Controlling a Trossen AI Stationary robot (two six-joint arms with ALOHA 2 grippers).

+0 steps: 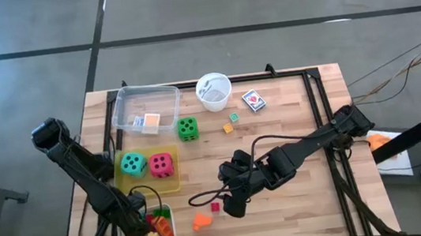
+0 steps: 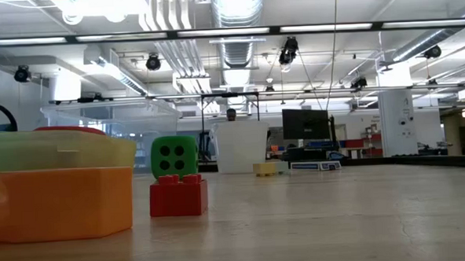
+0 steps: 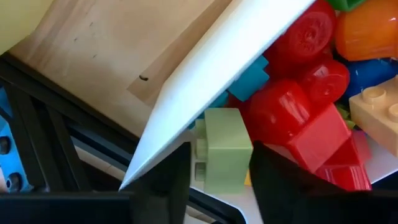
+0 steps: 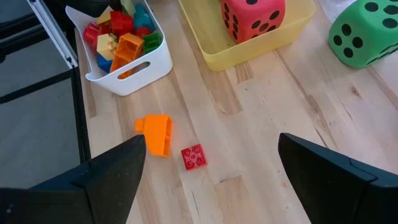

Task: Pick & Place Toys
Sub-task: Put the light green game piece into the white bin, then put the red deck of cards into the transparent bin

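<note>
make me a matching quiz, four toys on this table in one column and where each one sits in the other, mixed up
Toys:
1. green die
2. teal die
3. small red block
4. card pack

Places:
A. in the yellow tray, beside the red die
B. on bare wood next to the white cup
C. on bare wood next to the orange block, near the right gripper
D. on bare wood just right of the clear tray

Pairs: 1-D, 2-A, 3-C, 4-B
</note>
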